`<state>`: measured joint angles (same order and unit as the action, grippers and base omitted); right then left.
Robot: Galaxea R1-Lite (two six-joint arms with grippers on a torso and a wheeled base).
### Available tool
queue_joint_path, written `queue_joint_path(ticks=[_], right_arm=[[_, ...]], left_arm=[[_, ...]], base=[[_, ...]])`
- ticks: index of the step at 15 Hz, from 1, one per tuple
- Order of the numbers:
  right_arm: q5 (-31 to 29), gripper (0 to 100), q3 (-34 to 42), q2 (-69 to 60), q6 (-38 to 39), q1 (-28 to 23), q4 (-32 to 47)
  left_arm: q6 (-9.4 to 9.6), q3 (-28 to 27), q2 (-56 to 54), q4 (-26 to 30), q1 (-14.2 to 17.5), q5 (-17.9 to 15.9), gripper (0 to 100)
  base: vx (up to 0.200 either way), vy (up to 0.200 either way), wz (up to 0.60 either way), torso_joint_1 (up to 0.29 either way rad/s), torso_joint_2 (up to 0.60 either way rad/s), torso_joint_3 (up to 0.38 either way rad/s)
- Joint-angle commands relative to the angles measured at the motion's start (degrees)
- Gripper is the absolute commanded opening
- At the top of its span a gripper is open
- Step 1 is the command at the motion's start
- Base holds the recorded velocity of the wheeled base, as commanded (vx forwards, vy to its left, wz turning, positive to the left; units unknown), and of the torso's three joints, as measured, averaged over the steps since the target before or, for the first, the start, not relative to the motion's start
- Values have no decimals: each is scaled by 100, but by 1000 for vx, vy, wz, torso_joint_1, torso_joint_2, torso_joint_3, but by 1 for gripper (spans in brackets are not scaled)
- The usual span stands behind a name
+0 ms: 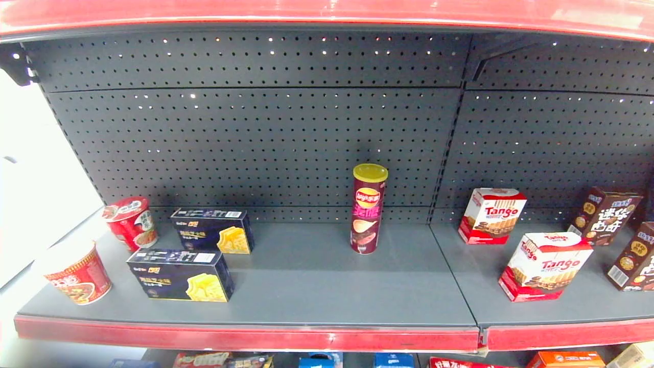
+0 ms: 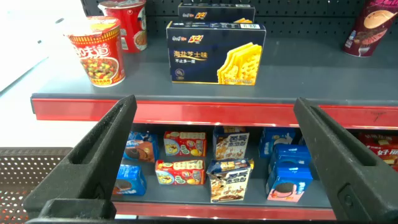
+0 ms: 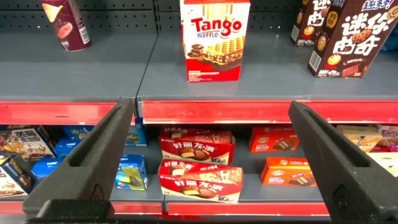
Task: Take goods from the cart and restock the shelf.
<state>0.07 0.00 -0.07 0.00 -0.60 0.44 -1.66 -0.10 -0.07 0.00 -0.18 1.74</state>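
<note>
1. The left tool hangs in front of the red front edge of the shelf, at its left part. Its fingers are spread wide with nothing between them.
2. The right tool hangs before the same front edge farther right, also spread wide and empty.
3. A chip can stands upright toward the shelf's back edge, near the middle and well apart from the other goods.
4. At the front left corner stands a noodle cup, with a red noodle cup behind it nearer the back edge.
5. Just right of the cups, a dark blue box sits near the front edge and a second dark blue box behind it.
6. On the right part, one wafer box stands toward the back edge and another wafer box nearer the front.
7. Two brown boxes stand at the right end.
8. The lower shelf holds rows of packed snack boxes.
</note>
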Motion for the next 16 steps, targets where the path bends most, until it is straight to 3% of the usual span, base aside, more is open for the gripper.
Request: queue_joint_path(ticks=[1, 16], right_arm=[[1, 100, 0, 7, 0, -2, 0], [1, 100, 0, 7, 9, -2, 0]], left_arm=[[-1, 1, 7, 0, 1, 1, 100], [-1, 1, 7, 0, 1, 1, 100]], base=[[0, 0, 0, 0, 0, 0], [0, 0, 0, 0, 0, 0]])
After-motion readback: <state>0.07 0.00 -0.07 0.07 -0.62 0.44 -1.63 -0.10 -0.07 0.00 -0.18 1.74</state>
